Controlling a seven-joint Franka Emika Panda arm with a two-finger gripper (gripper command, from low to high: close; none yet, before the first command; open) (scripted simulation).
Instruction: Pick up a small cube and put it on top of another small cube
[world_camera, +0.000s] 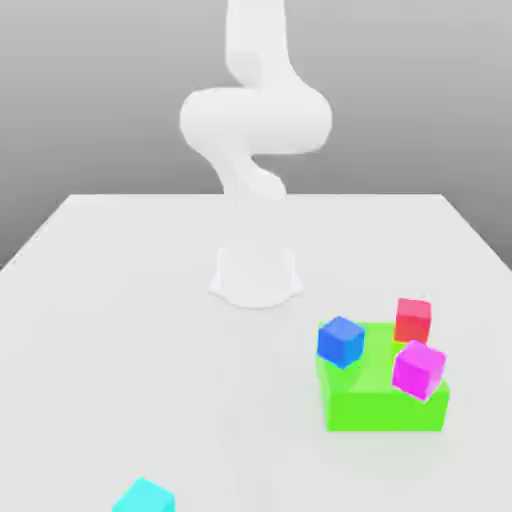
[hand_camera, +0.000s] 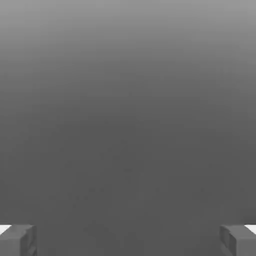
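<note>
We had the gripper spread wide with nothing between its fingers, while the cyan cube lay on the desk near the front edge of the exterior view, well apart from the green block. To take it well, we needed to line up with two opposite faces of the turned cube, descend straight and close gently around its middle.
</note>
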